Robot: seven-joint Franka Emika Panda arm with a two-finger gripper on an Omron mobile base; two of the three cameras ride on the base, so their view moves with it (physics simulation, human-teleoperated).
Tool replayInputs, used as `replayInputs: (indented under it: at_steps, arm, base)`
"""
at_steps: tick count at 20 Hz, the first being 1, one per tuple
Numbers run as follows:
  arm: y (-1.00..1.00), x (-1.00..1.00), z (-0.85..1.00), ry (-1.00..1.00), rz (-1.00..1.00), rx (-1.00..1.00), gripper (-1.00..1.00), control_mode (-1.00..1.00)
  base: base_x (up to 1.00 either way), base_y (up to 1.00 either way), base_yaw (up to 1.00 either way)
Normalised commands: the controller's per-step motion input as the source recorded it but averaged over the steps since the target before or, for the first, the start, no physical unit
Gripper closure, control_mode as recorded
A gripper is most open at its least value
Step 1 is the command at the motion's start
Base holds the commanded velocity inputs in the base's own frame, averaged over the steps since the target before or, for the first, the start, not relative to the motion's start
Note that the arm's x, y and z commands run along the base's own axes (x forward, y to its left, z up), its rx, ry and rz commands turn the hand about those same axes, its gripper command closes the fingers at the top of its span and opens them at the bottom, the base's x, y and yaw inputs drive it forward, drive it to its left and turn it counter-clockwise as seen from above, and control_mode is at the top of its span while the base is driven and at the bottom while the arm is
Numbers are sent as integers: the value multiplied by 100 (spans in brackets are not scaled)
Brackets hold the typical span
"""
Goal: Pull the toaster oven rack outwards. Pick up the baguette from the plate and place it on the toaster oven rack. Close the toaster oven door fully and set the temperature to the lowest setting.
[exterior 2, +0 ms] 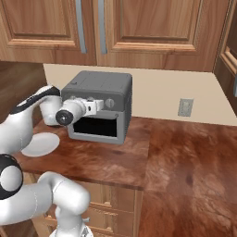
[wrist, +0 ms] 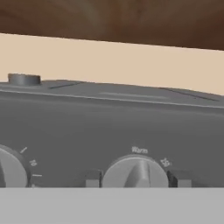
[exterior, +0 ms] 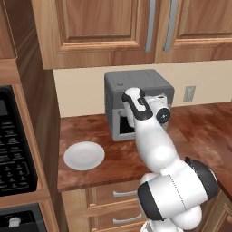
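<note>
The gripper (wrist: 135, 183) sits right up against the toaster oven (exterior 2: 99, 92), its fingertips (wrist: 92, 179) flanking a knob (wrist: 136, 174) at 6 o'clock in the hand view, no slack on either side. Another knob (wrist: 11, 168) crowds in at 8 o'clock. Above the oven's top there is open wall, then the cupboards (exterior 2: 139, 28) cap the space at 12 o'clock. In the right base view, bare counter (exterior 2: 185, 152) spreads wide at 4 o'clock. The plate (exterior: 84, 155) lies at 8 o'clock in the left base view, near the oven, with the microwave (exterior: 13, 145) walling off 9 o'clock.
</note>
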Motion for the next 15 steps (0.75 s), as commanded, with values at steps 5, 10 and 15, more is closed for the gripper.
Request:
replayInputs:
  at_steps: [5, 10, 15]
  arm:
    - [20, 5, -40, 24, 29, -48, 100, -100]
    - [18, 11, -40, 31, 33, -45, 100, -100]
    - [16, 4, -25, 31, 38, -40, 100, -100]
  base:
    - [0, 0, 0]
    - [0, 0, 0]
    - [0, 0, 0]
